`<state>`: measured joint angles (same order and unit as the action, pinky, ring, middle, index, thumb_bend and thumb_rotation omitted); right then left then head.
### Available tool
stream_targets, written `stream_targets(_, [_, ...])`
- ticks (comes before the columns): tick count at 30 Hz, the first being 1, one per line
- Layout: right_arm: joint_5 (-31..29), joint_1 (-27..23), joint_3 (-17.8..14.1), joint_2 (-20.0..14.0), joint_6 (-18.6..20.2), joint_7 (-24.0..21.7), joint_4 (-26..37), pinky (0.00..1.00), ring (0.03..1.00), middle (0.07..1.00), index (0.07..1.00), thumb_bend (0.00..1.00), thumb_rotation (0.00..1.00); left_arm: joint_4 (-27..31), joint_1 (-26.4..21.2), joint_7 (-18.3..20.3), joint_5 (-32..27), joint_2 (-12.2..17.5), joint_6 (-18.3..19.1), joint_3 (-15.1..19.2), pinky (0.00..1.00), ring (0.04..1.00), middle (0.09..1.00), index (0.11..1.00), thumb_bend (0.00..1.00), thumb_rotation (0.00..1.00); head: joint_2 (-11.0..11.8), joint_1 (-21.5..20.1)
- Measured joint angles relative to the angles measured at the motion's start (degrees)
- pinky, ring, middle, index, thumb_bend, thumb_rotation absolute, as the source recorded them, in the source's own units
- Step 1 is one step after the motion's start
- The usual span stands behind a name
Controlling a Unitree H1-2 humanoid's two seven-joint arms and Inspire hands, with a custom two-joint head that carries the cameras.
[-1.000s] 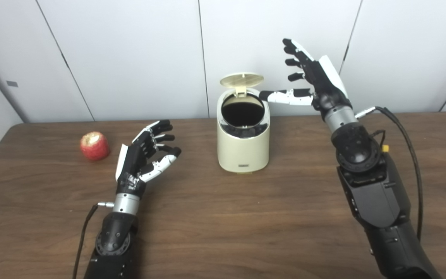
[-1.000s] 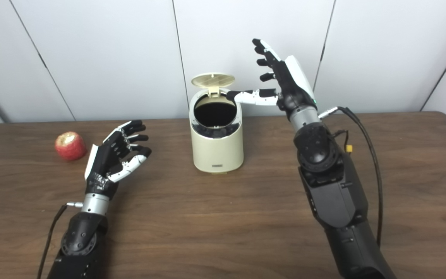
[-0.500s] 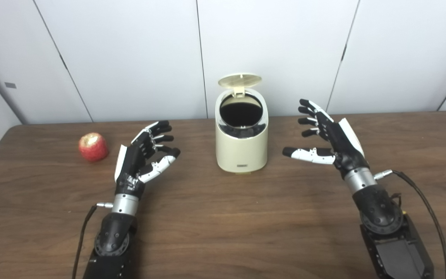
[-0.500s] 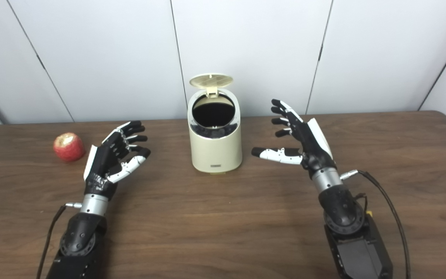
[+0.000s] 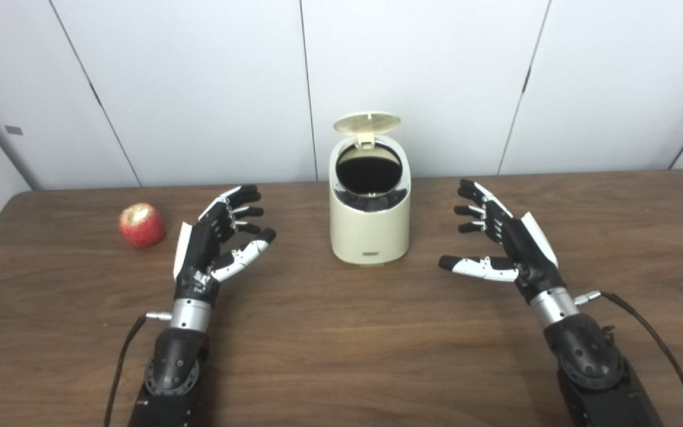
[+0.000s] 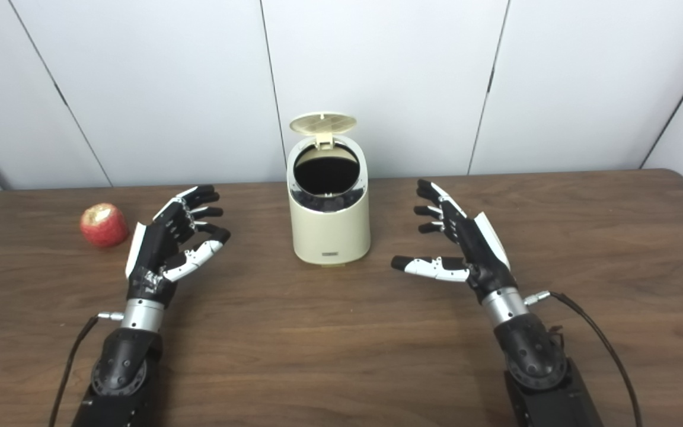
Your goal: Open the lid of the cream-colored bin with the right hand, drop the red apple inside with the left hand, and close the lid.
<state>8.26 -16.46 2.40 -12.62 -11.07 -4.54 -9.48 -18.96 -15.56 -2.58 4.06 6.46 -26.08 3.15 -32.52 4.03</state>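
Bin [image 5: 369, 222] lid [image 5: 367, 123] up; apple [image 5: 141, 225] beside empty left hand [image 5: 211, 249].

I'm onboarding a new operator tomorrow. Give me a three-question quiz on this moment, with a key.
1. True or false: the lid of the cream-colored bin stands open.
2. Where is the red apple? A) inside the bin B) on the table, left of the left hand C) in the right hand
3. Fill in: both hands are ____, holding nothing.

Key: 1 true; 2 B; 3 open
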Motion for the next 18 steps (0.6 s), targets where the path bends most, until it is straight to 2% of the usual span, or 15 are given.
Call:
stream_targets(3, [-0.49,0.16,-0.35,-0.25,-0.02,-0.32,-0.03,0.73,0.850,0.908,0.924,0.80,0.25,4.72,2.45,-5.82,3.25,-0.33,0.05,-2.54,0.57,0.644,0.685,0.689,0.57,0.00,0.35,3.51])
stream_targets(4, [-0.73,0.15,-0.41,-0.28,-0.03,-0.41,-0.02,0.73,0.850,0.909,0.926,0.80,0.24,6.20,3.26,-7.46,4.21,-0.40,0.25,-3.14,0.59,0.656,0.688,0.692,0.57,0.00,0.61,5.35])
stream_targets(5, [-0.91,0.15,-0.47,-0.32,-0.05,-0.53,-0.02,0.74,0.851,0.912,0.928,0.79,0.23,7.89,4.15,-8.66,5.67,-0.56,0.34,-3.51,0.61,0.670,0.692,0.696,0.58,0.00,0.62,5.37])
stream_targets(6, [-1.04,0.18,-0.54,-0.50,-0.13,-0.78,-0.05,0.75,0.856,0.916,0.933,0.78,0.22,9.29,4.97,-9.76,7.85,-0.70,0.46,-3.66,0.62,0.686,0.699,0.700,0.60,0.06,0.79,7.72])
stream_targets(7, [-1.31,0.20,-0.55,-0.81,-0.29,-1.11,-0.13,0.76,0.861,0.920,0.937,0.78,0.21,10.40,5.75,-11.33,10.84,-0.98,0.48,-3.48,0.63,0.696,0.701,0.699,0.62,0.10,1.05,7.74])
stream_targets(9, [-2.06,0.23,-0.78,-1.50,-0.64,-1.70,-0.55,0.77,0.870,0.926,0.940,0.79,0.20,11.83,6.47,-14.48,17.50,-1.33,0.88,-2.40,0.67,0.744,0.726,0.706,0.65,0.18,1.50,9.67])
stream_targets(10, [-2.33,0.22,-1.11,-1.76,-0.77,-1.89,-0.90,0.79,0.876,0.931,0.943,0.79,0.20,12.16,6.62,-16.70,21.55,-1.39,1.49,-1.62,0.71,0.772,0.744,0.713,0.66,0.18,2.02,11.42])
stream_targets(12, [-2.52,0.24,-1.54,-2.16,-0.80,-2.12,-1.14,0.81,0.883,0.938,0.943,0.78,0.18,12.33,6.69,-20.68,27.29,-1.28,2.84,0.21,0.77,0.821,0.783,0.741,0.67,0.19,2.29,12.05])
stream_targets(15, [-2.58,0.24,-1.80,-2.24,-0.83,-2.21,-1.15,0.81,0.889,0.948,0.945,0.77,0.16,12.26,6.65,-24.96,30.22,-0.94,4.30,3.05,0.85,0.882,0.850,0.810,0.71,0.23,2.55,12.58])
stream_targets(18, [-2.63,0.26,-1.83,-2.23,-0.83,-2.38,-1.15,0.80,0.883,0.944,0.949,0.77,0.15,10.56,5.61,-28.30,30.04,-0.33,4.64,5.33,0.94,0.948,0.915,0.857,0.74,0.28,2.46,12.67])
